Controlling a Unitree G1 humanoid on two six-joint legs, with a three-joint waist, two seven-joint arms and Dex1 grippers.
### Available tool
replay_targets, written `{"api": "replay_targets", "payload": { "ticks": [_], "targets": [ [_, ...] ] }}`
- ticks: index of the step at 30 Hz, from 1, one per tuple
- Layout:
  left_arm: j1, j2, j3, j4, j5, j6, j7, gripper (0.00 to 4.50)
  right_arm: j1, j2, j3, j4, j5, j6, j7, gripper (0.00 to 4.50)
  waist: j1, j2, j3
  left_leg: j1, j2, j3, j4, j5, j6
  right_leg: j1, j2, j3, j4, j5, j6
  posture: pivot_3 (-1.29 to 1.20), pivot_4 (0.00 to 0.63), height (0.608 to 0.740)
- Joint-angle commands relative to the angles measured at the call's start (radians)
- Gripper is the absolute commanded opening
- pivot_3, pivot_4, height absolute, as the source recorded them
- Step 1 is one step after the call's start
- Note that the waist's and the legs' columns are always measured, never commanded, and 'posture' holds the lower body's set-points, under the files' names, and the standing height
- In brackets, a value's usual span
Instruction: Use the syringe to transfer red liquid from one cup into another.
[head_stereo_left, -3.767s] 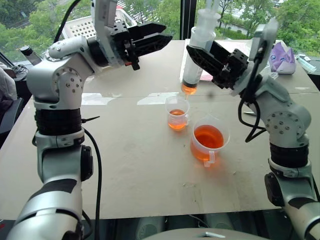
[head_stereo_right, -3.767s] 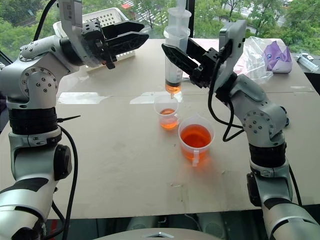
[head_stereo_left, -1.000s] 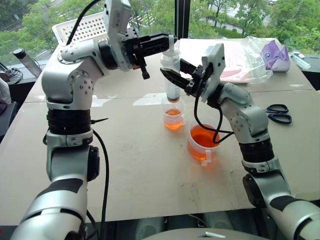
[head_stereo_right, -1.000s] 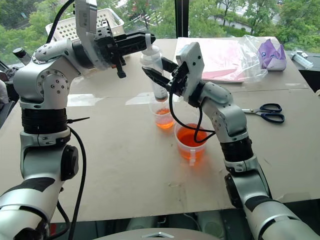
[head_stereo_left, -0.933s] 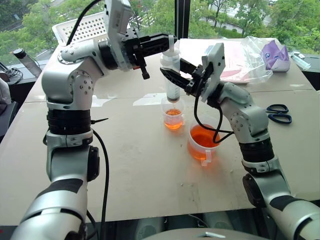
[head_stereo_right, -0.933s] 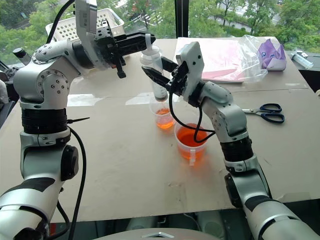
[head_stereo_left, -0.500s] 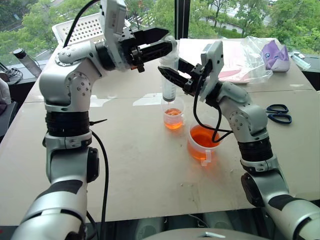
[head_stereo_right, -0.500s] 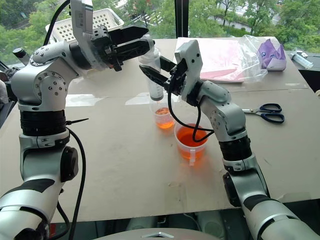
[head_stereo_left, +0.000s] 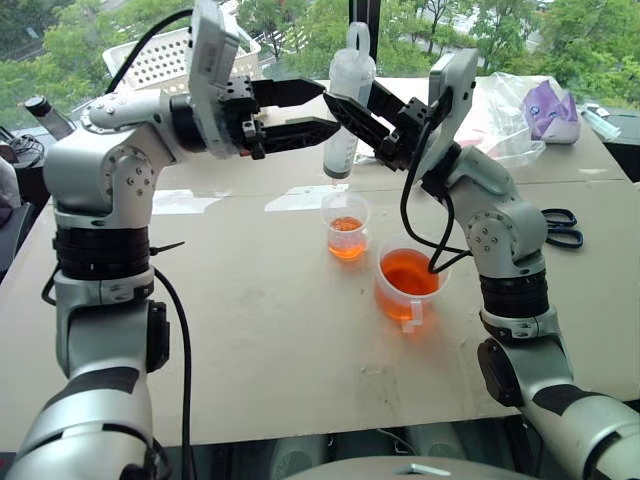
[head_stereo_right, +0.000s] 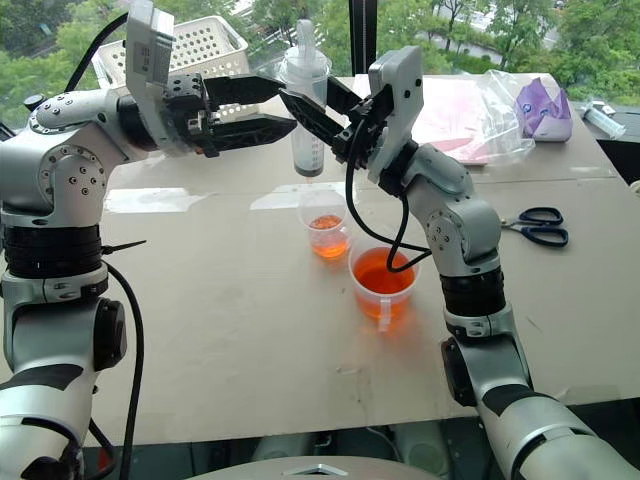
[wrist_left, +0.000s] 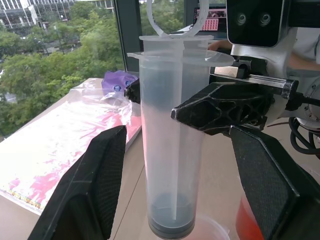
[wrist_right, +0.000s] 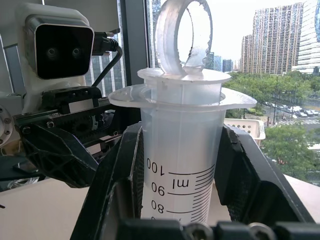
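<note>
The syringe (head_stereo_left: 343, 110) is held upright above the smaller cup (head_stereo_left: 345, 225), pinched by the right gripper (head_stereo_left: 360, 110); its plunger is pushed fully down and the barrel looks empty. The left gripper (head_stereo_left: 305, 108) is spread beside it, not touching. Orange-red liquid is seen in the smaller cup, more in the beaker (head_stereo_left: 408, 283) on the desk (head_stereo_left: 250, 330); one transfer seems done.

Surface (head_stereo_left: 250, 330): flat, pale tan board, matte, with a seam line crossing its far part. Daylight falls on it, leaving bright patches near the far left edge. Behind the far edge, a large window (head_stereo_right: 480, 30) with a dark vertical frame post (head_stereo_left: 361, 30); green treetops fill the glass. High-rise buildings (wrist_right: 280, 40) stand in the distance under a bright hazy sky. A white perforated basket (head_stereo_right: 205, 45) sits at the far left corner.
</note>
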Motion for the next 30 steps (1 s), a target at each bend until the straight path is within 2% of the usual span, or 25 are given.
{"api": "replay_targets", "payload": {
  "ticks": [1,8,13,20,22,24,26,27,30],
  "targets": [
    [-0.031,-0.015,0.031,0.008,-0.006,-0.022,0.031,3.31,-0.021,-0.008,-0.018,-0.058,0.024,-0.006,0.000,1.50,0.000,0.000,0.000,0.000,0.000,0.000,0.000,0.000,0.000,0.000,0.000,0.000,0.000,0.000,0.000,0.00,0.150,0.740],
    [-0.074,-0.050,0.107,0.047,-0.080,0.005,0.068,3.31,-0.008,-0.054,-0.039,-0.081,0.039,0.022,0.002,1.50,-0.002,0.000,0.000,0.000,0.000,0.000,0.000,0.000,0.000,0.000,0.000,0.000,0.000,0.000,0.000,0.00,0.150,0.740],
    [-0.051,-0.026,0.125,0.043,-0.092,0.018,0.067,3.31,0.019,-0.110,-0.076,-0.113,0.067,0.054,-0.001,1.50,-0.003,0.000,0.000,0.000,0.000,0.000,0.000,0.000,0.000,0.000,0.000,0.000,0.000,0.000,0.000,0.00,0.150,0.740],
    [0.025,0.021,0.169,-0.013,-0.139,0.088,0.092,3.31,0.004,-0.244,-0.229,-0.210,0.275,0.272,-0.078,1.50,0.000,0.000,0.000,0.000,0.000,0.000,0.000,0.000,0.000,0.000,-0.001,0.000,0.000,0.000,0.000,0.00,0.150,0.740],
    [0.081,0.048,0.194,-0.059,-0.160,0.115,0.097,3.31,-0.029,-0.369,-0.296,-0.197,0.362,0.415,-0.085,1.50,0.000,0.000,0.000,0.000,0.000,0.000,0.000,0.000,0.000,0.000,-0.001,0.000,0.000,0.000,0.000,0.00,0.150,0.740],
    [0.169,0.085,0.216,-0.125,-0.170,0.139,0.099,3.31,-0.051,-0.560,-0.337,-0.152,0.441,0.609,-0.040,1.50,0.001,0.001,0.001,-0.001,0.000,0.001,-0.001,0.000,0.000,0.000,-0.001,0.000,-0.001,0.000,0.000,0.00,0.150,0.740],
    [0.251,0.118,0.222,-0.180,-0.177,0.154,0.100,3.31,-0.033,-0.719,-0.333,-0.120,0.518,0.788,0.017,1.50,0.007,0.001,0.001,-0.001,0.000,0.001,-0.003,0.000,0.000,0.000,-0.002,0.000,-0.002,0.000,0.000,0.00,0.150,0.740],
    [0.275,0.129,0.222,-0.196,-0.179,0.155,0.102,3.31,-0.027,-0.760,-0.328,-0.114,0.546,0.837,0.031,1.50,0.008,0.000,0.000,-0.001,0.000,0.001,-0.004,0.000,0.000,0.000,-0.002,0.000,-0.003,0.000,0.000,0.00,0.150,0.740],
    [0.413,0.173,0.219,-0.256,-0.138,0.120,0.090,3.31,0.069,-0.935,-0.266,-0.141,0.555,0.972,0.117,1.50,0.009,0.000,0.000,-0.001,0.001,0.001,-0.007,0.000,0.000,0.001,0.000,0.000,-0.014,0.000,-0.001,0.00,0.150,0.740]
  ]
}}
